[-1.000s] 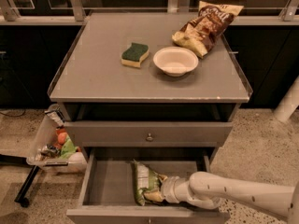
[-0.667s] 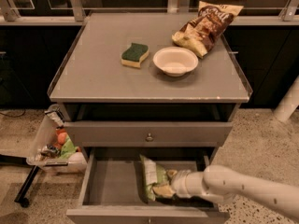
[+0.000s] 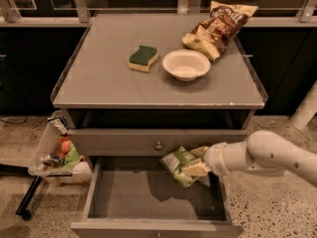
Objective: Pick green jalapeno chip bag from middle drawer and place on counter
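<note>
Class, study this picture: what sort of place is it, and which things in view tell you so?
Probably a kitchen-style robot test area: a grey counter holds a sponge, white bowl and brown chip bag, and the robot's gripper holds a green chip bag over the open drawer.

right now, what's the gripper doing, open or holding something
Gripper: shut on the green jalapeno chip bag, holding it up over the open middle drawer.
</note>
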`<state>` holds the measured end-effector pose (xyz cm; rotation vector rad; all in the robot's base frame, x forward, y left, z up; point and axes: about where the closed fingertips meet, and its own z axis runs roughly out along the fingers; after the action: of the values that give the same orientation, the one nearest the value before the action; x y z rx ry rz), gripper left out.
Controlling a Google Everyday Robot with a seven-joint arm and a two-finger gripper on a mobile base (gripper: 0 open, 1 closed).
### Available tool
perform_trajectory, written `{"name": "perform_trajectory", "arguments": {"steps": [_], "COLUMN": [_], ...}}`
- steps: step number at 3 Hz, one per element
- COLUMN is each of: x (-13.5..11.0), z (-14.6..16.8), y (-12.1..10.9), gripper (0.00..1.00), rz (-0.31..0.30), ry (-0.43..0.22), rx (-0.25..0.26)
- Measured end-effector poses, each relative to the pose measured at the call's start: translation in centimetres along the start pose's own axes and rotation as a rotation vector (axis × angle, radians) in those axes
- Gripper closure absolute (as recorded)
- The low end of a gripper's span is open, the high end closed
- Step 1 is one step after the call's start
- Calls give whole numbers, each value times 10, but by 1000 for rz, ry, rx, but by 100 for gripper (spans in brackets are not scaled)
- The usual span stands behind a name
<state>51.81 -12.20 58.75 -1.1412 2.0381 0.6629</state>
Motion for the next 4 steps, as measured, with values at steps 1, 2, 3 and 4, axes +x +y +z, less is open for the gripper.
{"name": "perform_trajectory", "arguments": {"steps": [1,2,3,4], "x": [-3,-3,-10,-16], "z": [0,1,-3,-28], "y": [12,12,17,46], "gripper": [100,100,100,100], "rz": [-11,-10,-32,-41], "ry": [4,4,-22,-74], "rx": [-44,-42,-60,-19]}}
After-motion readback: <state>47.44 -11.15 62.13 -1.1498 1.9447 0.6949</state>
